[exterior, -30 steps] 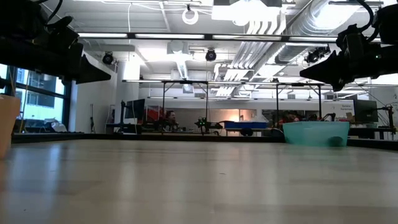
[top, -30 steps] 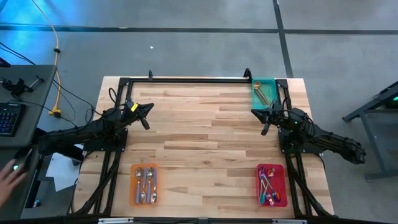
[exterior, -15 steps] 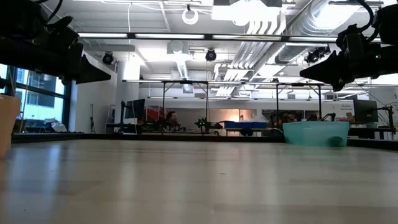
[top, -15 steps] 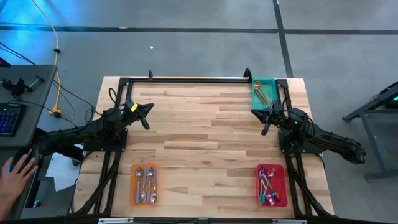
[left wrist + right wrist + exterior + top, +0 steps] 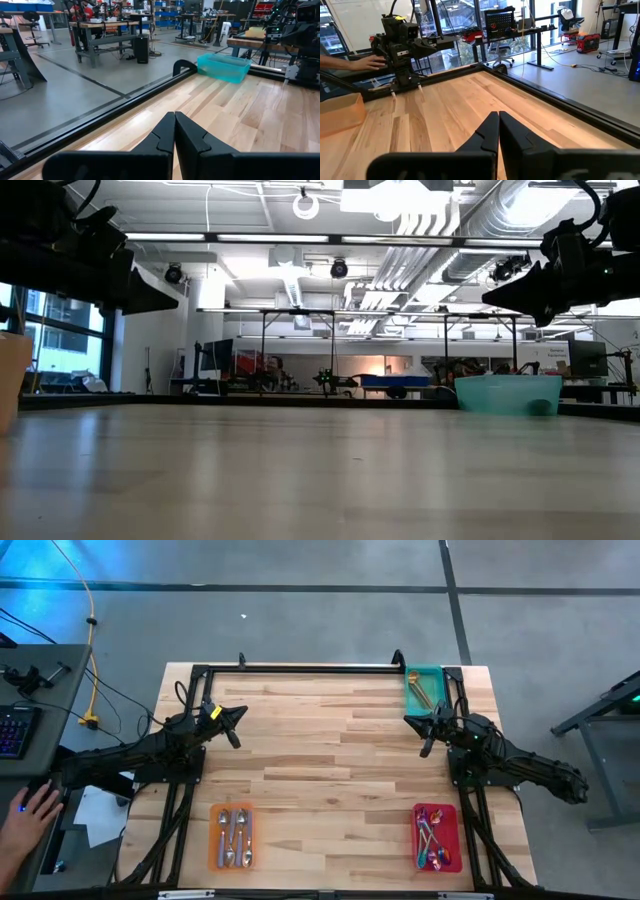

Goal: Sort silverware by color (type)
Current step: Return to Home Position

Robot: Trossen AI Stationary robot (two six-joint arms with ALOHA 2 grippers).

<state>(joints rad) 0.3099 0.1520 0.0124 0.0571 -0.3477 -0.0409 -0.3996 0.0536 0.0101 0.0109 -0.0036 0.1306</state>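
Silver spoons (image 5: 233, 835) lie in the orange tray (image 5: 214, 850) at the table's near left. Iridescent spoons (image 5: 431, 836) lie in the pink tray (image 5: 452, 813) at the near right. A gold spoon (image 5: 417, 689) lies in the green tray (image 5: 428, 671) at the far right corner; the same tray (image 5: 222, 67) shows in the left wrist view. My left gripper (image 5: 236, 724) hovers shut over the table's left side, its fingers (image 5: 175, 131) closed together. My right gripper (image 5: 424, 734) hovers shut over the right side, near the green tray, empty (image 5: 498, 127).
Bare wooden tabletop (image 5: 330, 770) spans the middle between the arms. A black frame rail (image 5: 300, 667) runs along the far edge. A person's hand (image 5: 25, 815) rests by a desk left of the table, off the work surface.
Both arms have kept still. Only the person's hand beside the table's left has shifted slightly.
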